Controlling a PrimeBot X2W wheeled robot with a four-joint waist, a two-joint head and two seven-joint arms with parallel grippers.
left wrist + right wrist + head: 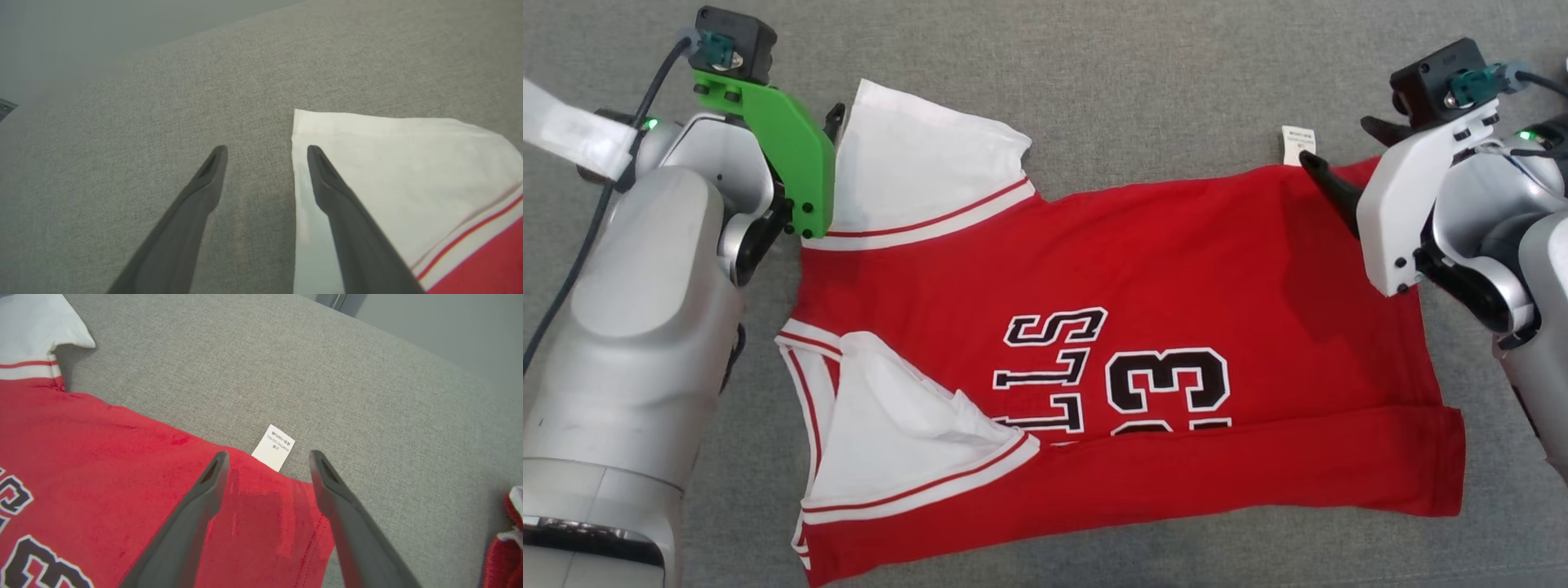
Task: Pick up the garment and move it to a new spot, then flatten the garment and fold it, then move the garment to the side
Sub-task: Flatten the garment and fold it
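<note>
Ahead of right gripper (267, 455), I log a care label (273, 447) at jersey (102, 465) hem; left gripper (265, 151) straddles sleeve (388, 163) edge; both agape, empty.

A grey table (1143, 90) covered in coarse woven fabric lies across all three views. At the right edge of the right wrist view, a bunched red cloth with white trim (506, 539) rests on it. Beyond its far edge is a smooth pale grey surface (457, 330), blurred.

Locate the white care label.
Head view, right side: the care label sticks out of the jersey's far edge onto the grey surface, just beyond the open right end effector.
</note>
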